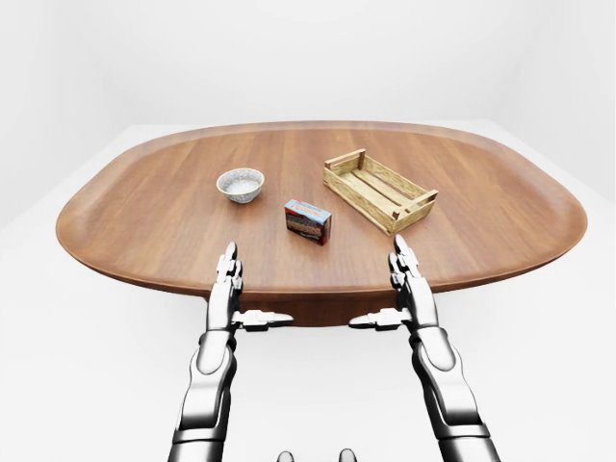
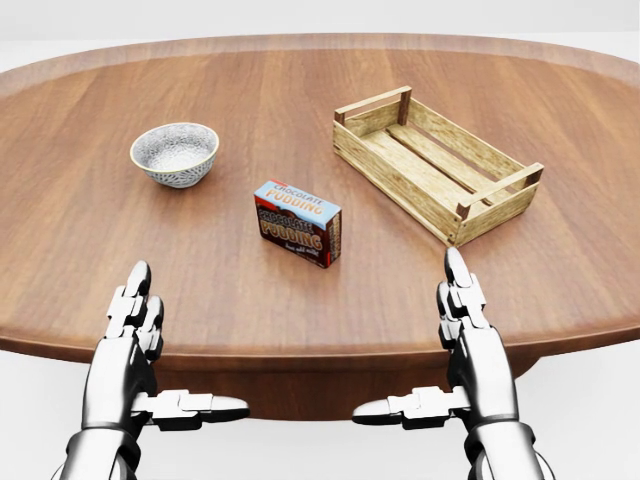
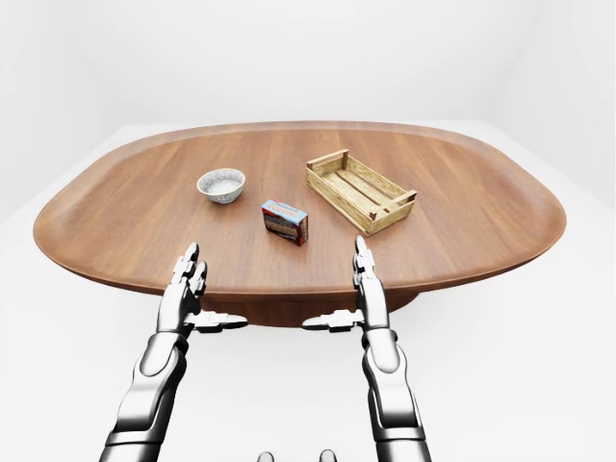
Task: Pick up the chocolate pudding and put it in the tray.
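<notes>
Oval wooden table [image 2: 90,250] bearing a bowl [image 2: 175,153], pudding box [image 2: 297,222] and slatted tray [image 2: 436,163].
</notes>
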`<state>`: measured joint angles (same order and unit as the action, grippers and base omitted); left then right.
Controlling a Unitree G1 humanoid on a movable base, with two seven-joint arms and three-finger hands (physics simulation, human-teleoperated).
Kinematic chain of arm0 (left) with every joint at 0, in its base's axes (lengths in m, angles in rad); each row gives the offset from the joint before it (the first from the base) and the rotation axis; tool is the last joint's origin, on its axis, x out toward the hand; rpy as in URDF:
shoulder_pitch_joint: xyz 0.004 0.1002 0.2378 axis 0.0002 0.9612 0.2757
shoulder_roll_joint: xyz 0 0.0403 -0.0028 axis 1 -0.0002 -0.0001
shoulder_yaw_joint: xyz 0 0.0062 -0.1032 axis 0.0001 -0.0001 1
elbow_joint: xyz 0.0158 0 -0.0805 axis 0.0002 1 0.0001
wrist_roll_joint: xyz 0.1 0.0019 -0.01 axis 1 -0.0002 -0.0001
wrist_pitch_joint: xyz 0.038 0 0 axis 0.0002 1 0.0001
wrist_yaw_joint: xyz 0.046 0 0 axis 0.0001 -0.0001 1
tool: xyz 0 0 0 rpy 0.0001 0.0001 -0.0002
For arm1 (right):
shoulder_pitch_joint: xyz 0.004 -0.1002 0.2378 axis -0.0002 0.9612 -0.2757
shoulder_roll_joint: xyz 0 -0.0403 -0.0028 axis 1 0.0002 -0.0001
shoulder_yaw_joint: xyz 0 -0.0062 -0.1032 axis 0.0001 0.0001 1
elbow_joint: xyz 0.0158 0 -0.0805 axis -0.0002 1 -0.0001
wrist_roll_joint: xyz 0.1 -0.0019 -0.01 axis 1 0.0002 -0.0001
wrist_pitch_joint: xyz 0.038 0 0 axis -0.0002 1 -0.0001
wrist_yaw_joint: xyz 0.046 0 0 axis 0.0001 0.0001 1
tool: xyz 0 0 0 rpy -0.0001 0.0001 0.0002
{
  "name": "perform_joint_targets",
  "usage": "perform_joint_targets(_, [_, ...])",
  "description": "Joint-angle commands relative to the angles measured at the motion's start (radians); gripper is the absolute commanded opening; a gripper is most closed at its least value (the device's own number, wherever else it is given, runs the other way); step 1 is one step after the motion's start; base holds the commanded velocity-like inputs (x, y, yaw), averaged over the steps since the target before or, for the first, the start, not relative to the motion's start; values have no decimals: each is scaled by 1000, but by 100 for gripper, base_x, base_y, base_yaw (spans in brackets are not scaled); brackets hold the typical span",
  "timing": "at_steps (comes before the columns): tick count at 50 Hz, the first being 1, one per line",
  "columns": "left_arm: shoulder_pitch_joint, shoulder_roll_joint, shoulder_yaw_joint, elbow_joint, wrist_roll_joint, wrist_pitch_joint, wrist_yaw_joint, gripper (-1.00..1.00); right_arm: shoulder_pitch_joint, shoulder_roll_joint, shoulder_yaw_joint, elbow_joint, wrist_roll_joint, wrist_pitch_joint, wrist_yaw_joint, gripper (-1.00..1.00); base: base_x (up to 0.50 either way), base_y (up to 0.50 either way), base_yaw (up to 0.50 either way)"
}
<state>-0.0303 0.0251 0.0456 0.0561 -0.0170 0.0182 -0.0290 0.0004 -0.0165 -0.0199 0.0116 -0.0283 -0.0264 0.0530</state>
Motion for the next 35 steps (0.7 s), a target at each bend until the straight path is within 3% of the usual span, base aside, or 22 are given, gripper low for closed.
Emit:
perform_joint_targets(1, [1,-1,-2,0,-1,0,-2,100,1,-1,-3,2,7,-1,1,100,0,0,0])
perform_joint_targets(4, [0,-1,-1,-2,-2,3,-2,100,3,0,-1,-10,5,7,0,100,0,0,0])
perform_joint_targets(7, [0,-1,-1,-3,-2,5,-2,100,7,0,1,-14,-2,-8,-4,100,0,0,0])
perform_joint_targets(8, [-6,0,1,5,-3,2,-2,100,26,-4,17,-78,-47,-50,-18,100,0,0,0])
perform_joint_targets(9, [-7,0,1,8,-3,1,-2,100,29,-3,16,-96,-60,-61,-25,100,0,0,0])
perform_joint_targets(11, [-8,0,1,7,-3,3,-1,100,36,-2,13,-63,-79,-61,-41,100,0,0,0])
perform_joint_targets(15, [-9,1,1,10,-3,2,-1,100,62,-1,15,-234,-130,-61,-58,100,0,0,0])
perform_joint_targets(16, [-4,0,-2,5,2,3,1,100,182,18,64,-746,-258,-61,-77,100,0,0,0])
perform_joint_targets(17, [-3,0,-2,3,3,4,1,100,195,21,76,-788,-274,-61,-77,100,0,0,0])
perform_joint_targets(35, [-9,0,-1,13,4,1,1,100,207,16,106,-889,-287,-61,-82,100,0,0,0])
